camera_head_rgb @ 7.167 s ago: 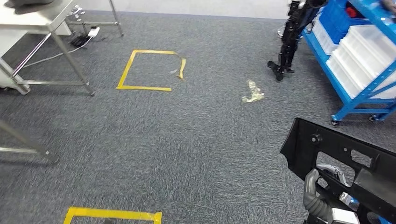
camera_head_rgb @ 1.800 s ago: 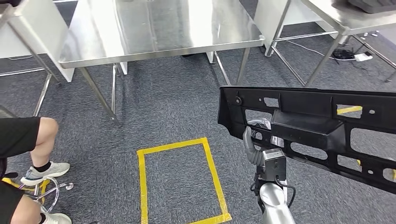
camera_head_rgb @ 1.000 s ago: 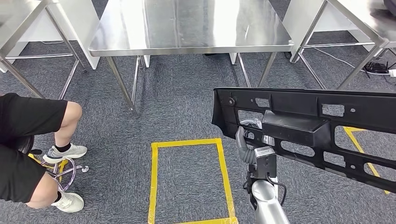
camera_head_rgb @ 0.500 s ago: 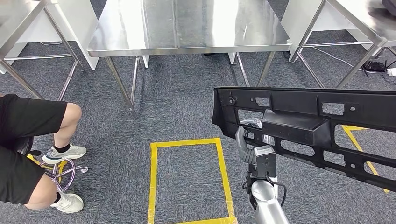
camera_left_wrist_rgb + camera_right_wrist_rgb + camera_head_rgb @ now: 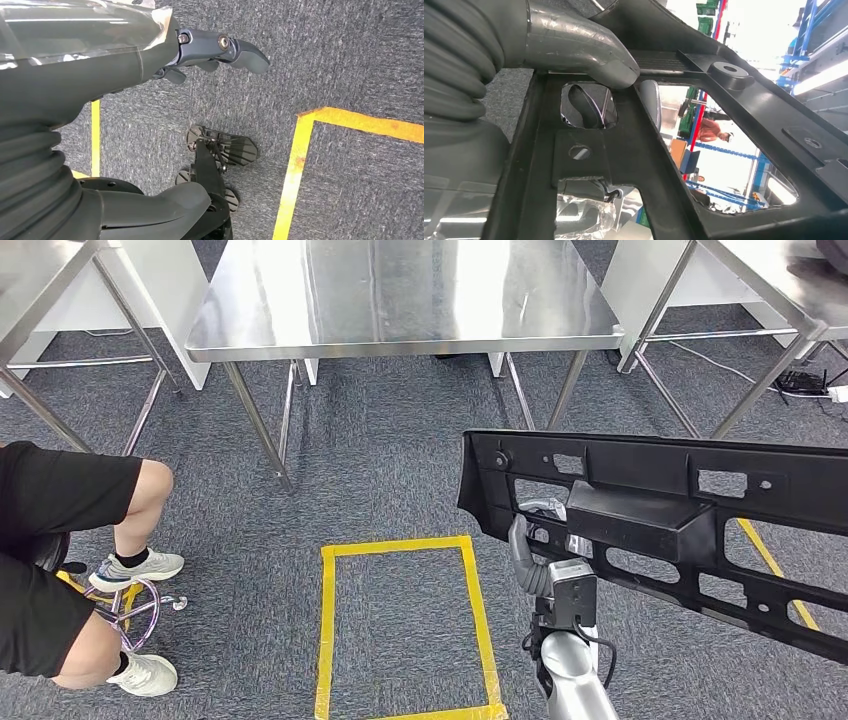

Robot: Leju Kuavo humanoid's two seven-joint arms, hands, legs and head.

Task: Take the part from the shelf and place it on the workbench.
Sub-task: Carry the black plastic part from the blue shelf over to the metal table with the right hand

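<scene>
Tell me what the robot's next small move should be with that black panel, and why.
Probably a step forward toward the steel workbench. The right hand grips the long black plastic panel above the carpet, well short of the bench edge, with the yellow taped rectangle lying to the panel's left. The left hand hangs over the floor holding nothing, so lowering now would likely miss the bench.

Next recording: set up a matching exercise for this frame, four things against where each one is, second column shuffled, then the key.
Things:
1. black plastic panel
2. steel workbench
3. yellow tape rectangle
4. seated person

Places:
A. on the carpet straight ahead
B. by the left edge of the head view
C. held by the right hand
D. beyond the tape

Pairs: 1-C, 2-D, 3-A, 4-B
</scene>
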